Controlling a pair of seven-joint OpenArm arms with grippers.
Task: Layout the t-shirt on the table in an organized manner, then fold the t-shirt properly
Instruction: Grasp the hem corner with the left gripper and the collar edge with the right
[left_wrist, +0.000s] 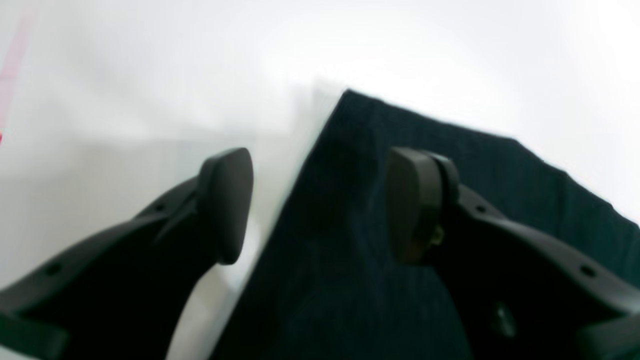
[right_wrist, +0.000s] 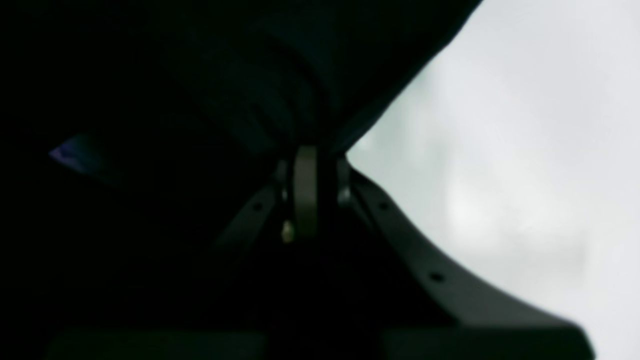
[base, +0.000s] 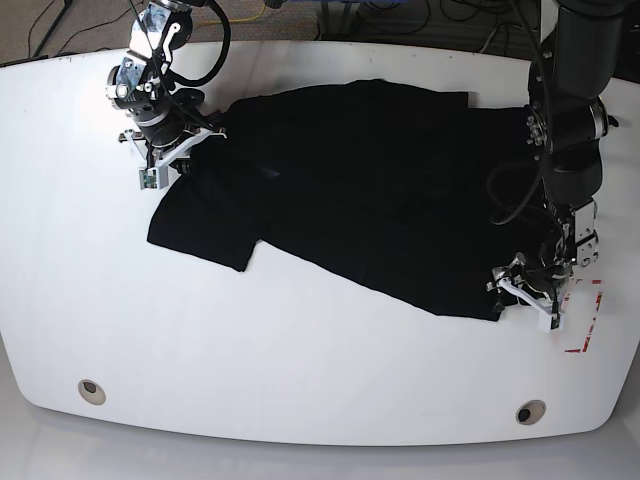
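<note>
Shirt (base: 370, 190) spread across table (base: 300, 350) centre: soft, limp, light; best pinched at hem corners. Right gripper (right_wrist: 306, 165) clamped on fabric, upper left; left gripper (left_wrist: 320, 200) spread wide over lower-right corner.

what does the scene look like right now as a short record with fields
garment: t-shirt, black, spread out but skewed and rumpled, print not showing
surface: table, glossy white
left claw: open, straddling a corner of the shirt's edge, not gripping
right claw: shut, pinching black fabric at the shirt's other end
table marks: grommet holes near the front edge, red-outlined mark beside the left arm
fold status: not yet folded
</note>
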